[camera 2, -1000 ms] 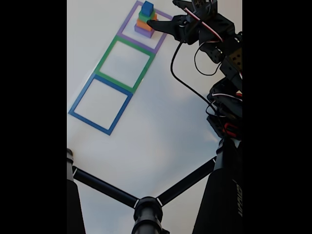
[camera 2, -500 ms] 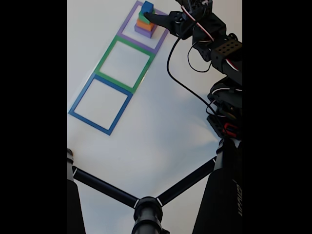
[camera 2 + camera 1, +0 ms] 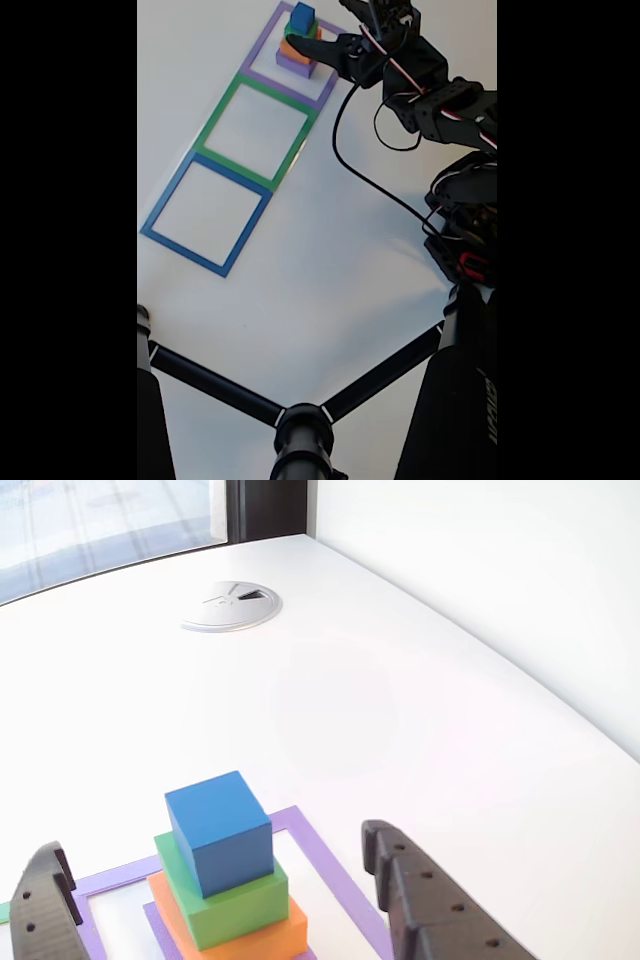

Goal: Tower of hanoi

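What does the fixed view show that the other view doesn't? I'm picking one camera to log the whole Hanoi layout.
Fixed view alone: the green square and blue square outlines, both with nothing inside, and the arm with its cable. Other view alone: the round grommet set in the table, and the gap between each finger and the stack. Both: the blue cube topping the stack in the purple square, gripper open around it.

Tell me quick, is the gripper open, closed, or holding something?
Gripper: open, fingers either side of the blue cube atop the stack, holding nothing.
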{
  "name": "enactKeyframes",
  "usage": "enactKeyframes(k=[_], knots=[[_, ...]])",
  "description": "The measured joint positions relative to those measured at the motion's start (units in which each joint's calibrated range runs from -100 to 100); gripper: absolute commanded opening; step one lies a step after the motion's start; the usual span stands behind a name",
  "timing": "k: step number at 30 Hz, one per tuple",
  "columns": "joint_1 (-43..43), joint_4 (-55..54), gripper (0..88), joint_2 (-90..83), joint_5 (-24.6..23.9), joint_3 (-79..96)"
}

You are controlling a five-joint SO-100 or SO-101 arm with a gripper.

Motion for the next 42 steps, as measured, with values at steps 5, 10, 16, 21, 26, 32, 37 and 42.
enactKeyframes(k=[5, 10, 16, 21, 26, 32, 37, 42], knots=[[-1.99, -4.27, 33.0, 6.33, 0.00, -2.57], [-3.39, -7.01, 33.0, 11.73, 0.00, -6.02], [-3.86, -8.54, 33.0, 15.11, 0.00, -7.88], [-4.68, -9.59, 33.0, 17.73, 0.00, -8.85], [-5.85, -9.83, 31.8, 18.24, 0.00, -9.30], [-7.02, -9.83, 26.2, 18.49, 0.00, -9.38], [-7.14, -10.00, 23.4, 19.25, 0.00, -9.47], [-7.72, -10.16, 17.7, 19.25, 0.00, -9.47]])
